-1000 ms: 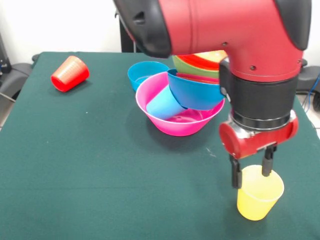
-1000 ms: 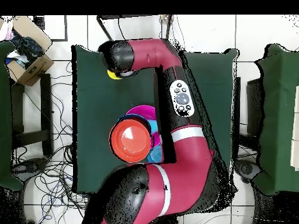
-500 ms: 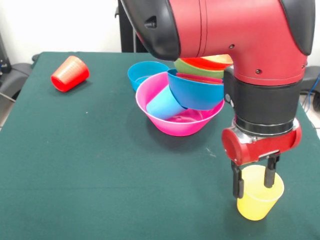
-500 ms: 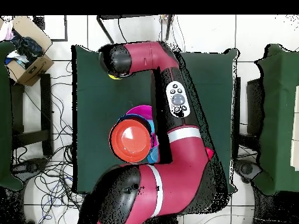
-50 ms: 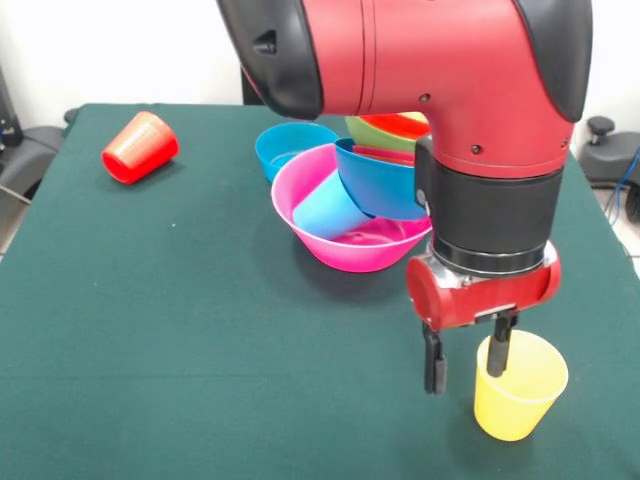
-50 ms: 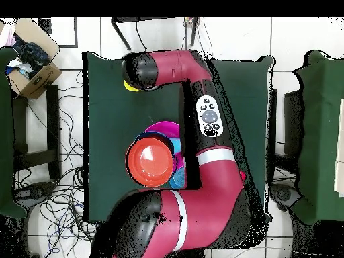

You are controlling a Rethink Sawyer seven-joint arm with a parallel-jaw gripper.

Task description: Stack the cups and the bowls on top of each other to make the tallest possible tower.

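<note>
The yellow cup [image 5: 520,388] stands upright near the table's front right edge. My gripper [image 5: 467,358] hangs open over its left rim: one finger dips at the rim, the other is outside to the left. Mid-table, the large pink bowl [image 5: 345,252] holds a light blue cup [image 5: 328,208] on its side and a tilted blue bowl [image 5: 385,188]. Green and red bowls [image 5: 385,128] lean behind it, partly hidden by the arm. A small blue bowl [image 5: 290,145] sits behind the pink one. The red cup [image 5: 140,147] lies on its side at the far left. Overhead, only a sliver of the yellow cup [image 6: 129,85] shows beside the arm.
In the overhead view a red bowl [image 6: 151,161] tops the pile over the pink bowl [image 6: 164,126]. The arm [image 6: 201,121] crosses the green table [image 6: 107,121]. A cardboard box [image 6: 30,64] stands off the table.
The gripper has shifted left across the yellow cup, from straddling more of its mouth to hanging at its left rim. The cup and bowls have not moved.
</note>
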